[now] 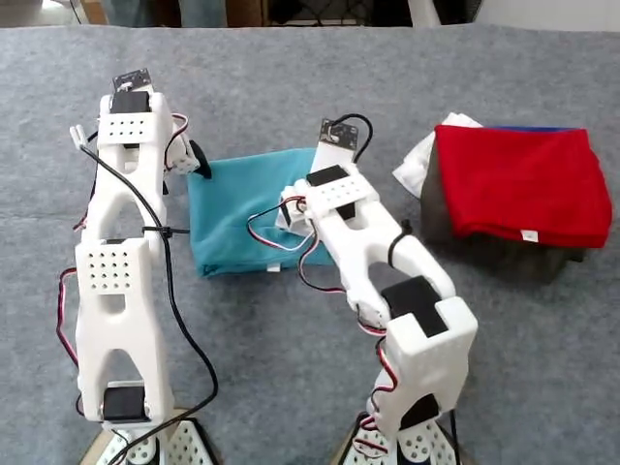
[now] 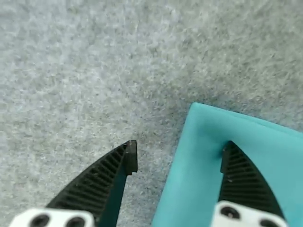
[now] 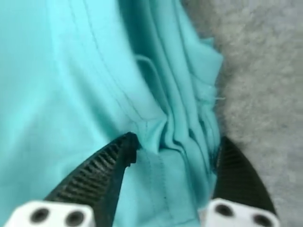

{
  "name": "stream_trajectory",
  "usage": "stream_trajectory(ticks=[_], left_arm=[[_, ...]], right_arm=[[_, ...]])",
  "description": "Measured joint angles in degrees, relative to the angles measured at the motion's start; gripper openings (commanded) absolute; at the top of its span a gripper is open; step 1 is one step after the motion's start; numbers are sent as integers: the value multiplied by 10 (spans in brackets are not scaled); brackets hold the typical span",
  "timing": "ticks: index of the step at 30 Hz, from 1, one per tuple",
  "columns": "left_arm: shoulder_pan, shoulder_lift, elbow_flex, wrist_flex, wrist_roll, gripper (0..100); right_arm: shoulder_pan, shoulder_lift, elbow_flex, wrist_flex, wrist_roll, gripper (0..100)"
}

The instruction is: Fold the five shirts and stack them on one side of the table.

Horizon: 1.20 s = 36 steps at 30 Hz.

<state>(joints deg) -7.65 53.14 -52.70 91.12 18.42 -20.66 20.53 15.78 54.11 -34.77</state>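
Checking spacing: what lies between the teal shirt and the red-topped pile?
Bare grey mat; the right arm extends over part of it, seen in the high view.

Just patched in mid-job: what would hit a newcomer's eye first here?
The bright red shirt topping a pile on the robot's right side. Then the folded teal shirt between the arms, with the left pincer open astride one corner and the right pincer open over its bunched edge.

One teal shirt (image 1: 232,215) was plain, the red shirt (image 1: 518,179) solid, and the bench (image 1: 291,87) mottled grey.
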Motion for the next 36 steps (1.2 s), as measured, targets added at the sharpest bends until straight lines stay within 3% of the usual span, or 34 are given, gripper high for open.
stream_trajectory(ticks=[1,8,21,32,36], left_arm=[[0,0,0,0,0,296],[0,0,0,0,0,296],[-9,0,-5,-6,-6,296],[-115,2,-73,-25,-4,296],[-125,2,-75,-27,-4,296]], right_arm=[[6,0,4,1,0,43],[36,-25,5,25,25,52],[60,-109,-8,38,143,14],[114,-120,-193,155,194,14],[143,-120,-262,186,229,14]])
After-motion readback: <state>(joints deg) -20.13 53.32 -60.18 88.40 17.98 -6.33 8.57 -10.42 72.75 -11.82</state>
